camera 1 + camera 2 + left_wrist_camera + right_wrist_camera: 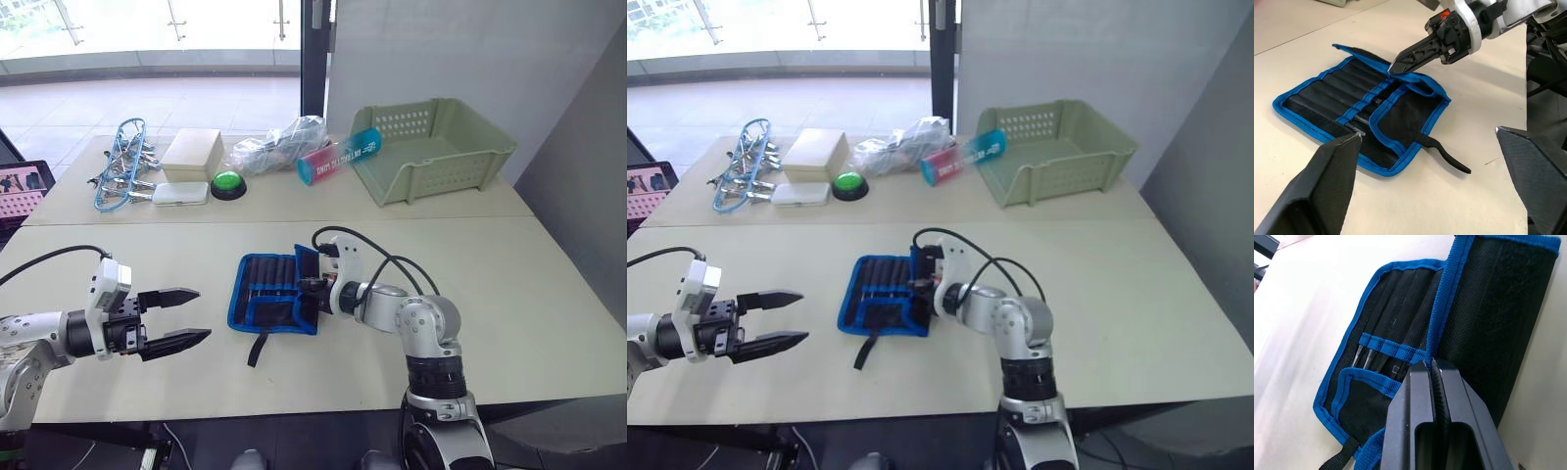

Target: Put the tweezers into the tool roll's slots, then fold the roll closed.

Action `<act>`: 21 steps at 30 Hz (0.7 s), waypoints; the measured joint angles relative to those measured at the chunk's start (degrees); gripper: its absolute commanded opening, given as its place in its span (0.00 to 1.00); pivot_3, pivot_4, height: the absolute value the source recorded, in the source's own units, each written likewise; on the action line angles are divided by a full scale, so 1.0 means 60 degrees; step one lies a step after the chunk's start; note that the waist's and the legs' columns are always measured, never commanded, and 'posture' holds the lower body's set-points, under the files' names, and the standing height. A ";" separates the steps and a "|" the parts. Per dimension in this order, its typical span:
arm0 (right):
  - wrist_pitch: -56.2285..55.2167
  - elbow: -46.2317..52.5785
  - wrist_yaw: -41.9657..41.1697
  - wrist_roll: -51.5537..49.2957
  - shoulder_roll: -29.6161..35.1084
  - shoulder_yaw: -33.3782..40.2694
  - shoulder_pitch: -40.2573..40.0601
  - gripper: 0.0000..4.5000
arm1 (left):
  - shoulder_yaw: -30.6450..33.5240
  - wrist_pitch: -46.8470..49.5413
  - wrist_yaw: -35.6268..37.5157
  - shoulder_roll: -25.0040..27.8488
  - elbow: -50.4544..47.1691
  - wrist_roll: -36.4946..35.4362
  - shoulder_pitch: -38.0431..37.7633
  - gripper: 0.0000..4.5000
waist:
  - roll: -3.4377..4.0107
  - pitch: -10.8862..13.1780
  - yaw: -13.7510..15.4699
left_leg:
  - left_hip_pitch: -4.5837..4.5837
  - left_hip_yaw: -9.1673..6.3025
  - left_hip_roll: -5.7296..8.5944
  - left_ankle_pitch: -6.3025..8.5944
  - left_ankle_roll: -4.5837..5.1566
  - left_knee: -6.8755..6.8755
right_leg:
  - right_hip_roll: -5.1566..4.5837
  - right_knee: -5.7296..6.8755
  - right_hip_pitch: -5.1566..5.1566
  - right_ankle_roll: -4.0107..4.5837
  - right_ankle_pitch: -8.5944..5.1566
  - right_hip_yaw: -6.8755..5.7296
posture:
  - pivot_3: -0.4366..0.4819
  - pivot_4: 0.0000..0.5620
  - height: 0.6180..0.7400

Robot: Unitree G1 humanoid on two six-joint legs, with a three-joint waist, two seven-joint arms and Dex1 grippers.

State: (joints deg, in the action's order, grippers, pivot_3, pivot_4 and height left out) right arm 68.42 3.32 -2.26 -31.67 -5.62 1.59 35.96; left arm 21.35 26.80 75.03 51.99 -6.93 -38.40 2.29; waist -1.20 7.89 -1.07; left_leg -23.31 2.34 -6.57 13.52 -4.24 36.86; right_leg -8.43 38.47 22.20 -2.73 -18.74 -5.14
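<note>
the tool roll point(274, 294) lies open near the centre of the worktop point(509, 284), with the tweezers point(1359, 112) already seated in the slots point(1396, 308), so folding appears to be the step in hand. the right gripper point(1393, 68), jaws closed on the blue-edged flap at the roll's 3 o'clock side, holds that edge raised, likely to carry it toward 9 o'clock. the left gripper point(181, 318) waits at the roll's 9 o'clock, apart from it, jaws wide open and empty.
</note>
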 measured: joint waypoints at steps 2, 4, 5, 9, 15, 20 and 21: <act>-0.0550 -0.0565 -0.0028 0.0193 -0.0002 -0.0262 -0.0001 0.00 | 0.0004 -0.0050 0.0015 0.0088 0.0015 0.0001 0.0009 0.99 | -0.0001 -0.0001 -0.0010 | 0.0003 0.0001 0.0000 0.0000 -0.0001 0.0000 | 0.0000 0.0003 0.0000 0.0000 0.0000 0.0001 | 0.48 0.27 0.81; -0.1016 -0.0855 -0.0083 0.0271 -0.0001 -0.0529 -0.0001 0.00 | 0.0014 -0.0053 0.0018 0.0116 0.0018 0.0001 0.0018 0.99 | -0.0004 -0.0003 -0.0037 | 0.0021 0.0003 0.0000 0.0000 0.0001 0.0000 | 0.0000 0.0015 -0.0008 0.0000 0.0000 0.0005 | 0.48 0.27 0.81; -0.1194 -0.1043 -0.0103 0.0308 -0.0001 -0.0638 -0.0002 0.00 | 0.0014 -0.0053 0.0018 0.0116 0.0018 0.0001 0.0017 0.99 | -0.0005 -0.0004 -0.0052 | 0.0024 0.0004 0.0000 0.0001 0.0005 0.0000 | 0.0000 0.0016 -0.0008 0.0000 0.0000 0.0005 | 0.48 0.27 0.81; -0.1786 -0.1530 -0.0253 0.0387 0.0002 -0.0925 -0.0001 0.00 | 0.0014 -0.0059 0.0015 0.0117 0.0008 0.0002 0.0007 0.99 | -0.0011 -0.0008 -0.0145 | 0.0059 0.0003 -0.0001 -0.0005 0.0033 0.0000 | 0.0000 0.0013 -0.0017 0.0002 0.0000 0.0013 | 0.48 0.27 0.81; -0.1948 -0.1636 -0.0583 0.0614 0.0026 -0.1215 0.0051 0.21 | 0.0014 -0.0091 -0.0068 0.0117 -0.0012 0.0023 -0.0086 1.00 | -0.0016 -0.0012 -0.0223 | 0.0074 0.0001 -0.0002 -0.0006 0.0039 -0.0004 | 0.0000 0.0033 -0.0021 0.0006 -0.0002 0.0024 | 0.48 0.27 0.81; -0.1929 -0.1529 -0.1110 0.0664 0.0115 -0.1431 0.0226 0.51 | 0.0014 -0.0098 -0.0191 0.0116 -0.0190 0.0067 -0.0215 1.00 | -0.0015 -0.0011 -0.0232 | 0.0071 0.0001 -0.0002 -0.0008 0.0039 -0.0006 | 0.0000 0.0036 -0.0016 0.0006 -0.0002 0.0025 | 0.48 0.27 0.81; -0.1930 -0.1495 -0.1238 0.0672 0.0185 -0.1448 0.0256 0.51 | 0.0014 -0.0098 -0.0209 0.0116 -0.0191 0.0074 -0.0221 1.00 | -0.0014 -0.0010 -0.0230 | 0.0068 0.0001 -0.0002 -0.0007 0.0039 -0.0006 | 0.0000 0.0035 -0.0015 0.0006 -0.0002 0.0025 | 0.48 0.27 0.81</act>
State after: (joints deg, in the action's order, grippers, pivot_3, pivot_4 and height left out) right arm 56.84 -5.65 -9.68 -27.64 -4.51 -7.10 37.49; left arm 21.43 26.21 73.78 52.69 -8.08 -37.96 0.97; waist -1.29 7.83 -2.45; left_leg -22.90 2.35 -6.58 13.48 -4.01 36.82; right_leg -8.43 38.68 22.12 -2.70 -18.75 -4.99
